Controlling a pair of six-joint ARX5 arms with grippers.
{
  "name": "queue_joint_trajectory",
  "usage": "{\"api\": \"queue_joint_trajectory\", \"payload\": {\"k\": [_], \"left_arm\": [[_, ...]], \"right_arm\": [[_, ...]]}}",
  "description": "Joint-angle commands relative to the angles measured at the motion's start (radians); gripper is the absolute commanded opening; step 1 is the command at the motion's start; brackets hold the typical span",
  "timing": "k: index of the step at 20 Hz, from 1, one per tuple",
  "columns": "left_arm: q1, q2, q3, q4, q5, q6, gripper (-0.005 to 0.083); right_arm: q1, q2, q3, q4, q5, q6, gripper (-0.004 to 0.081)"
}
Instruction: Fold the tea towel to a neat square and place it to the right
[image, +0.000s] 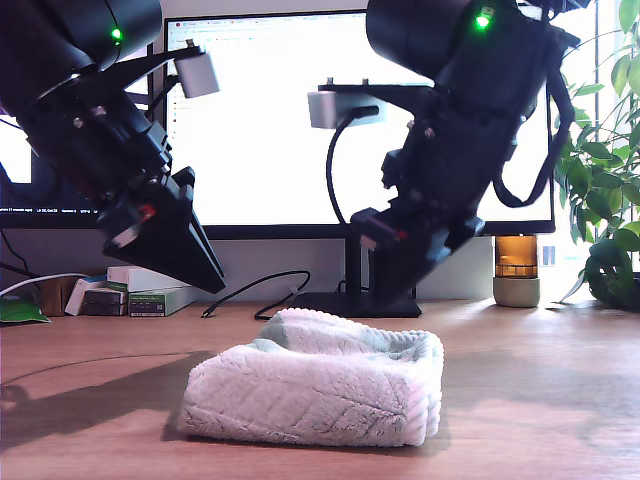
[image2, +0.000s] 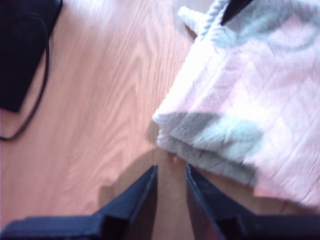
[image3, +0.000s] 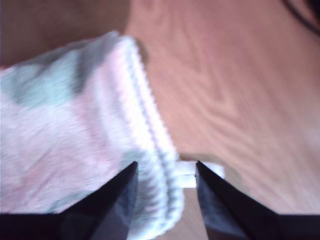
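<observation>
The tea towel (image: 320, 390) lies folded into a thick, fluffy off-white pad on the wooden desk (image: 540, 400), mid-table in the exterior view. My first gripper (image: 215, 283) hangs above the desk at the exterior view's left of the towel. In its wrist view the gripper (image2: 171, 170) has a narrow empty gap and points just off a corner of the towel (image2: 250, 95). My second gripper (image: 390, 292) is behind the towel's far edge. In its own view it (image3: 166, 167) is open, astride the ribbed trim (image3: 150, 135) of the towel (image3: 65, 130).
A bright monitor (image: 270, 120) fills the back, its stand base (image: 350, 300) and a black cable (image: 250, 290) just behind the towel. Small boxes (image: 140, 295) sit at the exterior view's back left. An amber jar (image: 517, 270) and a plant (image: 605, 200) are at the right.
</observation>
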Motion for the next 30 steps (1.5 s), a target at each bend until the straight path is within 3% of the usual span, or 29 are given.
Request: {"api": "queue_joint_trajectory", "payload": {"k": [1, 3, 6, 7, 10, 12, 13, 15, 18, 22, 30], "left_arm": [[0.017, 0.006, -0.022, 0.008, 0.045, -0.097, 0.0153], [0.060, 0.006, -0.022, 0.000, 0.140, -0.224, 0.0168], [0.148, 0.006, -0.022, 0.023, 0.327, -0.478, 0.0276], [0.169, 0.006, -0.022, 0.039, 0.378, -0.513, 0.0294], [0.216, 0.030, -0.022, 0.108, 0.519, -0.655, 0.0291], [0.225, 0.082, -0.022, 0.146, 0.587, -0.705, 0.0289], [0.225, 0.116, -0.022, 0.160, 0.595, -0.708, 0.0289], [0.225, 0.171, -0.022, 0.196, 0.604, -0.708, 0.0289], [0.249, 0.227, -0.003, 0.248, 0.623, -0.760, 0.0289], [0.270, 0.304, 0.078, 0.207, 0.678, -0.795, 0.0293], [0.265, 0.406, 0.237, 0.062, 0.684, -0.869, 0.0310]], "right_arm": [[-0.011, 0.012, 0.062, -0.047, 0.005, 0.028, 0.0342], [-0.020, 0.012, 0.122, -0.157, -0.019, 0.071, 0.0342], [-0.026, 0.011, 0.210, -0.330, -0.043, 0.122, 0.0361], [-0.026, 0.011, 0.233, -0.388, -0.056, 0.142, 0.0374], [-0.026, -0.022, 0.261, -0.516, -0.169, 0.169, 0.0367], [-0.026, -0.074, 0.261, -0.575, -0.248, 0.188, 0.0307], [-0.026, -0.108, 0.261, -0.589, -0.267, 0.206, 0.0242], [-0.026, -0.187, 0.261, -0.599, -0.270, 0.249, -0.0031], [-0.022, -0.321, 0.261, -0.633, -0.272, 0.300, -0.0014], [-0.011, -0.451, 0.261, -0.653, -0.266, 0.344, -0.0013], [-0.011, -0.478, 0.261, -0.669, -0.248, 0.340, -0.0013]]}}
